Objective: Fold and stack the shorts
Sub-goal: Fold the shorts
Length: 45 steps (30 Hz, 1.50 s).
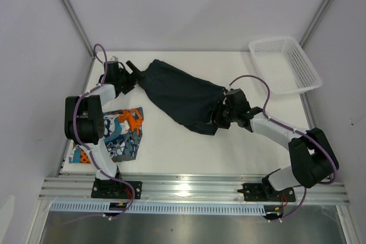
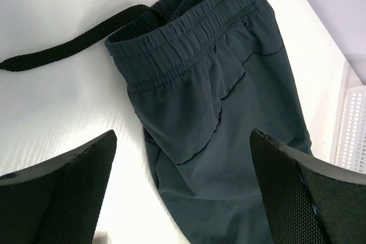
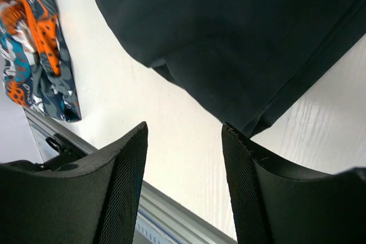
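The plain dark shorts (image 1: 180, 95) lie stretched at a slant across the middle of the table, waistband toward the back left. My left gripper (image 1: 133, 76) hovers open just off that waistband; in the left wrist view its jaws (image 2: 183, 135) stand wide apart above the dark fabric (image 2: 229, 84), holding nothing, and a black drawstring (image 2: 74, 44) trails onto the table. My right gripper (image 1: 219, 116) is at the leg end. Its jaws (image 3: 184, 125) are open over bare table, the hem (image 3: 229, 27) just reaching one fingertip. The printed shorts (image 1: 123, 135) (image 3: 40, 44) lie folded at the near left.
A white mesh basket (image 1: 283, 64) (image 2: 353, 130) stands at the back right corner. A metal rail (image 1: 189, 187) (image 3: 171, 221) runs along the near table edge. White enclosure walls close in the table on the left, back and right.
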Each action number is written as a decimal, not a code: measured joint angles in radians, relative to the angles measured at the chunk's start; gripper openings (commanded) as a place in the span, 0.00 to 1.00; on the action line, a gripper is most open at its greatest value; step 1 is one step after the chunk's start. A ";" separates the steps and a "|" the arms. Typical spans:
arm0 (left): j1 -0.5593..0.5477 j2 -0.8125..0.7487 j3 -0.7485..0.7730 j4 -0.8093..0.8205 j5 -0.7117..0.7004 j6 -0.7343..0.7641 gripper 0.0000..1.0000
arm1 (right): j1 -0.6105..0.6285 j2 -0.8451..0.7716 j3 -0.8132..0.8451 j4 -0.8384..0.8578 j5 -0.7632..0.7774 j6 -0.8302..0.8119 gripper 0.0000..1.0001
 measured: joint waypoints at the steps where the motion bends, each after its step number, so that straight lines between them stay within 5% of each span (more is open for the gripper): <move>1: 0.000 -0.003 -0.001 0.000 0.000 0.002 0.99 | 0.015 -0.002 -0.005 0.001 0.008 0.010 0.57; 25: 0.000 -0.071 -0.035 -0.006 -0.033 0.032 0.99 | 0.085 -0.031 -0.087 0.009 0.158 0.106 0.57; 29: 0.000 -0.071 -0.035 -0.012 -0.037 0.034 0.99 | 0.085 0.016 -0.088 0.040 0.158 0.113 0.48; 35: 0.000 -0.071 -0.035 -0.024 -0.047 0.042 0.99 | 0.085 0.059 -0.088 0.071 0.151 0.119 0.02; 45: 0.000 -0.071 -0.035 -0.026 -0.055 0.048 0.99 | 0.097 -0.006 -0.143 0.080 0.152 0.127 0.00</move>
